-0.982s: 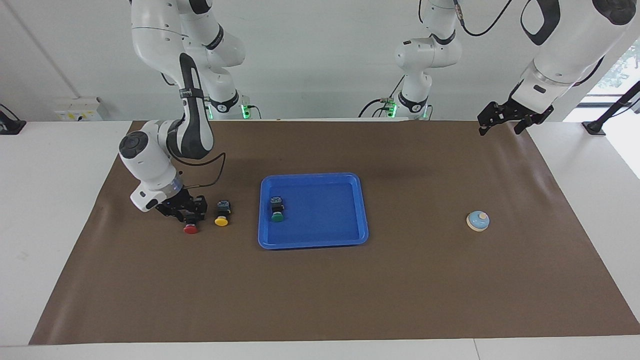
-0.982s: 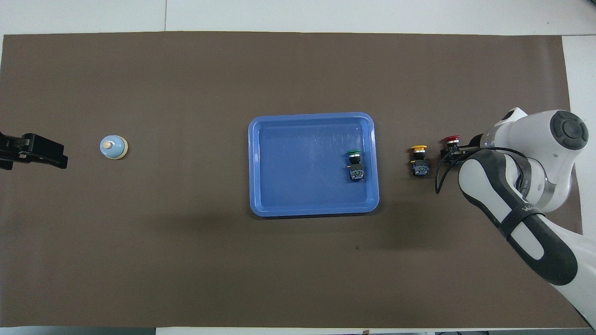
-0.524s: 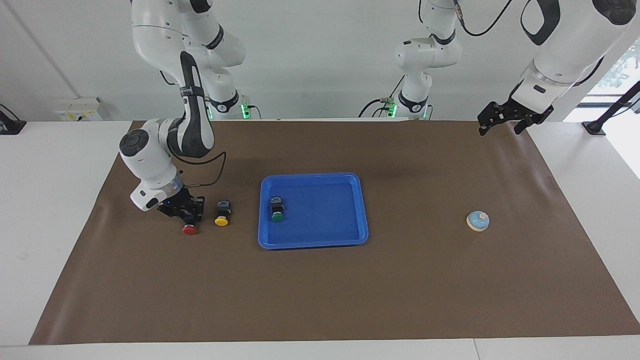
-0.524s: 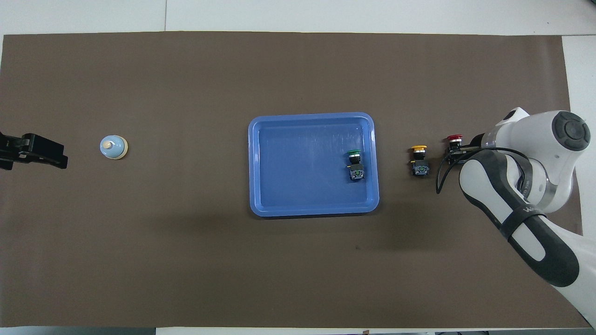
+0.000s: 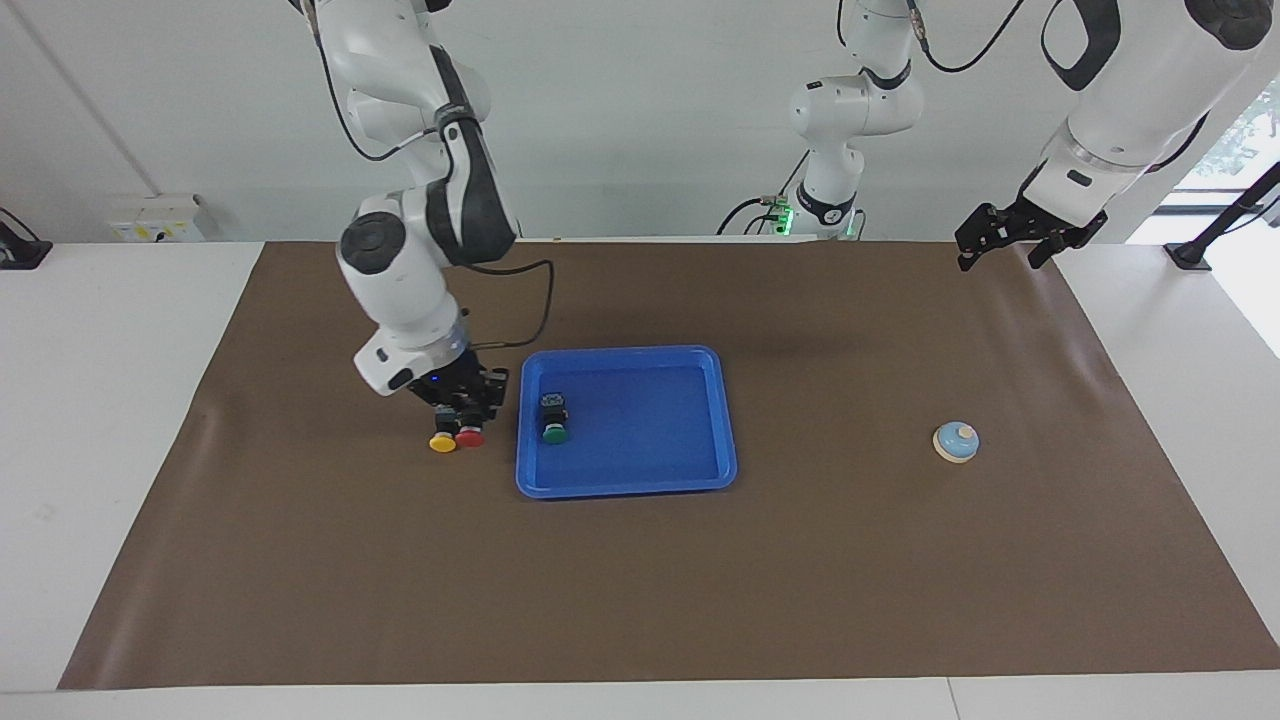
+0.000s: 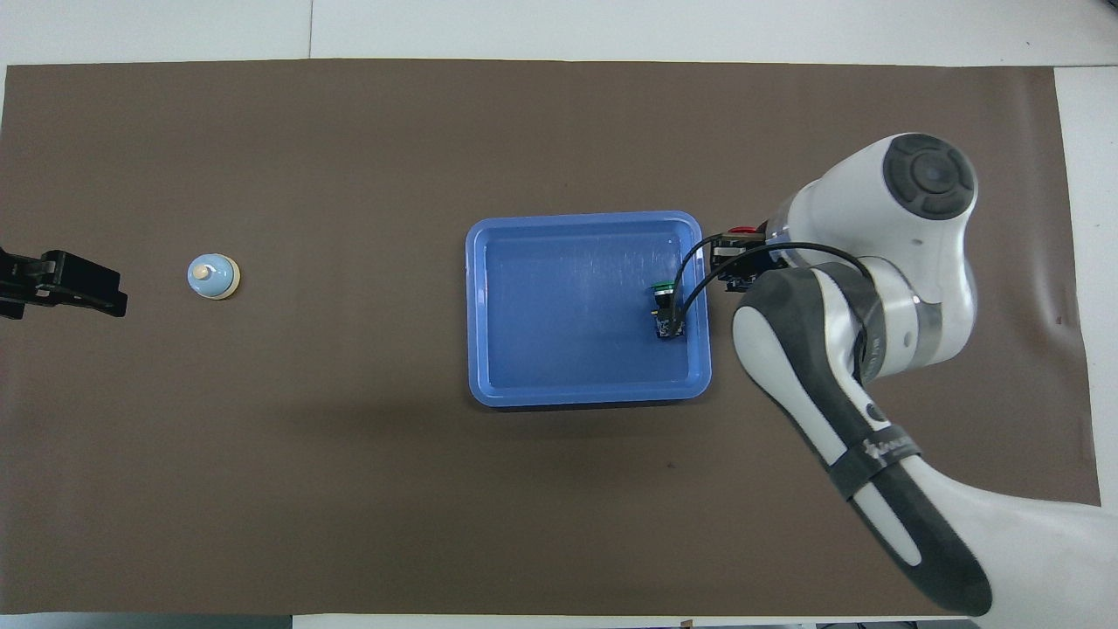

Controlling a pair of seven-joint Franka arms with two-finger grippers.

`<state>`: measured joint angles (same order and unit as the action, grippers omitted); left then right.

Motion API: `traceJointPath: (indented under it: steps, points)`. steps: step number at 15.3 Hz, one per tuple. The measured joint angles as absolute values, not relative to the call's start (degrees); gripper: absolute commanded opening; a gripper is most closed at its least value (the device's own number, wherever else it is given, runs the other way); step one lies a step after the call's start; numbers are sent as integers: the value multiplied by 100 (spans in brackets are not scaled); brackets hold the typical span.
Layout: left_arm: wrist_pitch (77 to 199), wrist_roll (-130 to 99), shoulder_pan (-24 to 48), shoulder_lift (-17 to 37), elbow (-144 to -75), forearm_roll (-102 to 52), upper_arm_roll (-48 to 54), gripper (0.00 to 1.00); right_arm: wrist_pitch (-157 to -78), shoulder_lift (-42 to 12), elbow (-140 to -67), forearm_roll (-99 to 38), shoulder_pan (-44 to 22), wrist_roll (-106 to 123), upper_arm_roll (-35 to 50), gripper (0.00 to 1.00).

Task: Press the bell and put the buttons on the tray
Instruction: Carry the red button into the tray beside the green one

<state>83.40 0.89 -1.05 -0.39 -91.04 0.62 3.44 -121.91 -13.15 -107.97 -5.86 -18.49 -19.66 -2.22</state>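
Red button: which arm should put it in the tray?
Right. The right gripper is shut on the red button, in the air beside the tray. The left gripper waits open over the left arm's end.

Layout on the counter [image 5: 640, 600], both views.
Tray [image 5: 700, 485] at the middle of the mat [image 5: 860, 560]; green button [image 5: 553, 417] lying in it, close to the rim at the right arm's end. Just outside that rim, toward the right arm's end: right gripper [image 5: 462, 416] raised with the red button [image 5: 469, 437] in its grip, directly beside the yellow button [image 5: 443, 442], which sits on the mat a little farther from the tray. Bell [image 5: 956, 442] on the mat well apart from the tray, toward the left arm's end. Left gripper [image 5: 1010, 240] up over the mat's edge at that end, waiting, nearer the robots than the bell.
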Motion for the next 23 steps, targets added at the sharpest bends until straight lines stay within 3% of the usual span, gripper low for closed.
traceJointPath:
  steps: [10, 15, 17, 21, 22, 23]
  points:
    - [8340, 89, -105, -39, -9105, 62, 344, 100, -12393, -2017, -10183, -533, -2947, -3668, -213, 0]
    - [8340, 89, -105, -39, -9105, 62, 344, 100, -12923, -2332, -10222, -531, -3069, -3690, -214, 0]
    - [8340, 89, -105, -39, -9105, 62, 344, 100, -13096, -2382, -10325, -531, -3114, -3691, -215, 24]
    - [8340, 89, -105, -39, -9105, 62, 344, 100, -13446, -2385, -10625, -531, -3120, -3691, -219, 32]
    - [8340, 89, -105, -39, -9105, 62, 344, 100, -13473, -2384, -10655, -531, -3120, -3691, -219, 42]
    - [8340, 89, -105, -39, -9105, 62, 344, 100, -13510, -2384, -10682, -531, -3120, -3691, -219, 74]
